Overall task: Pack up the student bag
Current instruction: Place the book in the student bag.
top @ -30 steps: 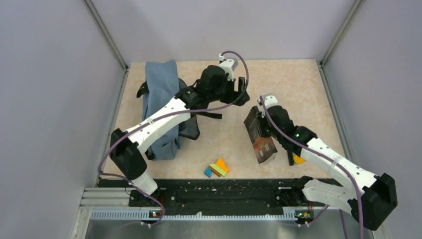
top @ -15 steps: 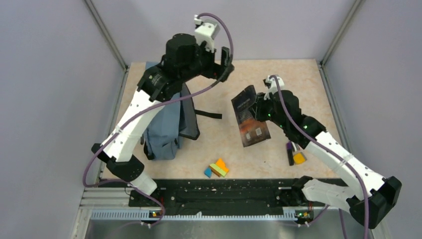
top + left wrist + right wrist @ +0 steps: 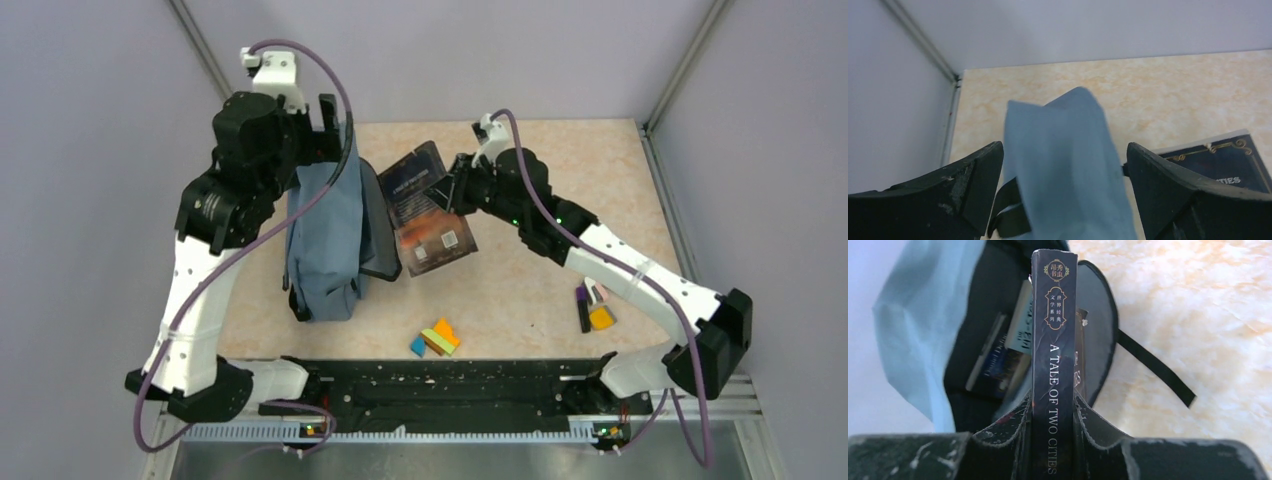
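Over the far-left corner, the left gripper (image 3: 337,125) has swung up from the middle and opened wide. The student bag (image 3: 325,235) lies below it, upper fabric between the spread fingers. The right gripper (image 3: 457,190), clamped on 1 book (image 3: 428,215), has carried it leftward to just beside the bag's open mouth.

Left tool (image 3: 1063,150) spread wide; right tool (image 3: 1053,407) clamped.
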### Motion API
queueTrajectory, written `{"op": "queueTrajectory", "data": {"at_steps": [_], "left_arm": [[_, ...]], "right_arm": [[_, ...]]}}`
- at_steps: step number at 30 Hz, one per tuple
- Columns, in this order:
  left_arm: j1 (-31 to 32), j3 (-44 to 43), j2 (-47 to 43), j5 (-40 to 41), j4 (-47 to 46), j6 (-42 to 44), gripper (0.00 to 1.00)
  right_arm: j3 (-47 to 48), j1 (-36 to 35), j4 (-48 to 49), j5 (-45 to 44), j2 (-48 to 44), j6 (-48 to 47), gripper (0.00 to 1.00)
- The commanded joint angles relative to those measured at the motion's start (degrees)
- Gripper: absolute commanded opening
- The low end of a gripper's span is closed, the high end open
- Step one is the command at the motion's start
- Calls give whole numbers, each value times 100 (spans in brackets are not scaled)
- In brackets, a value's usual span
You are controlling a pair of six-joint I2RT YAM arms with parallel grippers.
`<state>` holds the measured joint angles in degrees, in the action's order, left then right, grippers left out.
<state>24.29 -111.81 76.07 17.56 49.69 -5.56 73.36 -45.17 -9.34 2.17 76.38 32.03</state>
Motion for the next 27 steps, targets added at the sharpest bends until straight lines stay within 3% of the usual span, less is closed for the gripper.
{"op": "queueTrajectory", "data": {"at_steps": [1,10,16,24,27], "left_arm": [[-220,775,-570,863,-392,216,98],[-564,2379,-1335,390,-1023,-234,95],[-673,2898,-1629,306,-1251,-332,59],[-732,2993,-1744,344,-1337,-293,26],[-768,2989,-1869,188,-1418,-324,18]], "right_arm": [[878,-226,1365,18,316,516,0],[1866,-573,1813,-189,1333,856,0],[2094,-651,2200,-392,1677,1287,0],[2702,-662,1982,-647,1910,1276,0],[2876,-652,1931,-707,1935,1286,0]]}}
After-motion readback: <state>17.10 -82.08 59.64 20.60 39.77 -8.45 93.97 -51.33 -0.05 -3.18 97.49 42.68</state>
